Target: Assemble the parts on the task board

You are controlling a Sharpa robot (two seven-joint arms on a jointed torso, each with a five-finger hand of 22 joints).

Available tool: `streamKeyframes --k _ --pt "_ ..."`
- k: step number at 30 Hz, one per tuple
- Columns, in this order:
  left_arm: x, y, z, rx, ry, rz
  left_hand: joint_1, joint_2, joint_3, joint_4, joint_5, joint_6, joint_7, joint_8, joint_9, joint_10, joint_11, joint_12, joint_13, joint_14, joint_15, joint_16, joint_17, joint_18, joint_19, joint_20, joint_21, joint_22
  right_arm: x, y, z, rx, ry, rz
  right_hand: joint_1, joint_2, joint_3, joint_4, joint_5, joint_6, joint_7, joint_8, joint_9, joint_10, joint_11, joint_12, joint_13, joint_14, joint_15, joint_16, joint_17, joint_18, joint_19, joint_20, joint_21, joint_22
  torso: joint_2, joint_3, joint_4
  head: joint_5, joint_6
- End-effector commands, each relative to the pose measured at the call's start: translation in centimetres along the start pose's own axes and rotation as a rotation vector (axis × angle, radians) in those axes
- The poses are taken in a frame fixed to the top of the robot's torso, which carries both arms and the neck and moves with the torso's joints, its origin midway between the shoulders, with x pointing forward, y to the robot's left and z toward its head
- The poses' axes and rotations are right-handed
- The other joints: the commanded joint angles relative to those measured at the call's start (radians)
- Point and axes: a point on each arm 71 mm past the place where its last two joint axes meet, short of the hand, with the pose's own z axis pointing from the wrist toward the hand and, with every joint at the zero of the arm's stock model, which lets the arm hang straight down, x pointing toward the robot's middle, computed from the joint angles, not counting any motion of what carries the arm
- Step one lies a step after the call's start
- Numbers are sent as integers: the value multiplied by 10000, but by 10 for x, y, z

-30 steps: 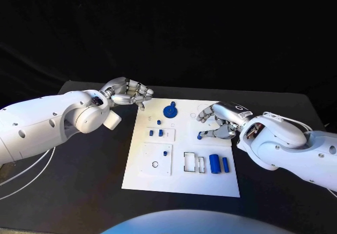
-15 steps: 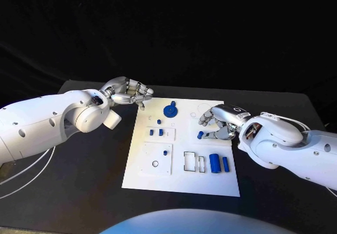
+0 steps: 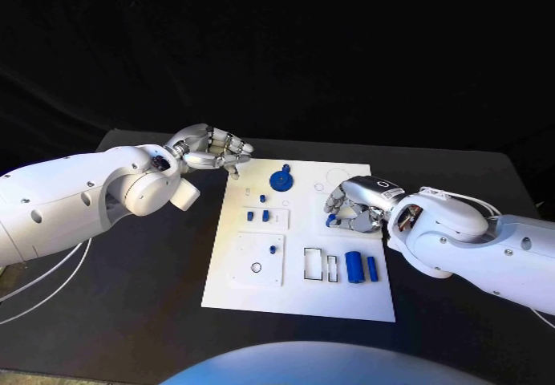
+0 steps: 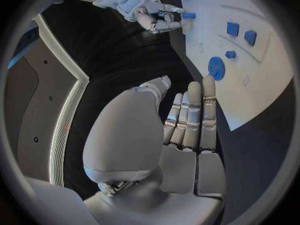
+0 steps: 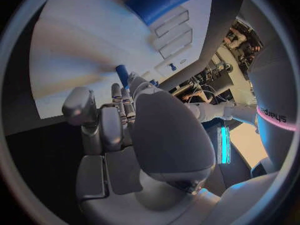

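Note:
The white task board [image 3: 301,298] lies in the middle of the table. My right hand [image 3: 354,205] hovers over its right edge and pinches a small blue peg [image 3: 332,216]. The left wrist view shows that peg [image 4: 188,16] sticking out of the same hand [image 4: 150,15], and it also appears by the fingers [image 5: 122,75] in the right wrist view. My left hand [image 3: 214,150] hangs just off the board's far left corner, fingers curled in, holding nothing. A blue gear [image 3: 281,180] stands near the far edge. Two blue cylinders [image 3: 354,268] lie near the board's right side.
Small blue blocks [image 3: 258,216] sit in a row left of the board's middle, and another small piece [image 3: 273,251] sits on a square plate below them. An open rectangular slot [image 3: 313,265] lies beside the cylinders. Black table [image 3: 139,305] surrounds the board.
My right hand has turned and drawn slightly toward the board's middle, lowering the blue peg with it. The left hand has stayed where it was.

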Motion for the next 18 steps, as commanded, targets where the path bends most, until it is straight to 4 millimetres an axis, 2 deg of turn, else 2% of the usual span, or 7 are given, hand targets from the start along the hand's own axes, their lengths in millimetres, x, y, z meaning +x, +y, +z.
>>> streamKeyframes --k 1,7,11,18 --pt "2 -2 0 144 147 -7 -68 -18 20 -62 11 -97 299 -3 -10 -41 7 52 -1 -19 57 -33 -12 136 42 59 -59 -10 4 2 1 -128 253 -244 69 -69 381 65 44 151 -35 26 -26 213 -48 -113 -6 105 -18 61 76 -39 116 -26 154 386 -1 7 -10 10 -19" --pt "2 -2 0 140 144 -7 -68 -18 20 -62 11 -97 299 -3 -10 -41 7 52 -1 -19 57 -33 -12 136 42 59 -59 -10 7 3 3 -147 317 -278 5 -159 1217 45 41 332 -90 64 -53 584 -117 -325 1 189 -81 116 181 -82 222 -90 406 523 -5 10 -7 6 -32" --pt "1 -2 0 130 133 -4 -68 -18 20 -62 11 -97 299 -3 -10 -41 7 52 -1 -19 57 -33 -12 136 42 59 -59 -10 9 3 3 -90 400 -404 -152 -342 1677 -9 24 391 -98 90 -56 729 -132 -499 3 214 -91 117 192 -90 245 -111 442 568 -4 4 -6 -1 -47" --pt "1 -2 -1 122 112 -1 -76 -12 19 -65 11 -102 300 0 -11 -47 8 59 -1 -20 58 -35 -12 135 44 60 -64 -14 11 1 4 -10 505 -630 -191 -420 1790 -48 19 389 -95 92 -57 746 -129 -557 3 206 -90 102 165 -88 237 -112 419 570 -12 0 -14 3 -62"
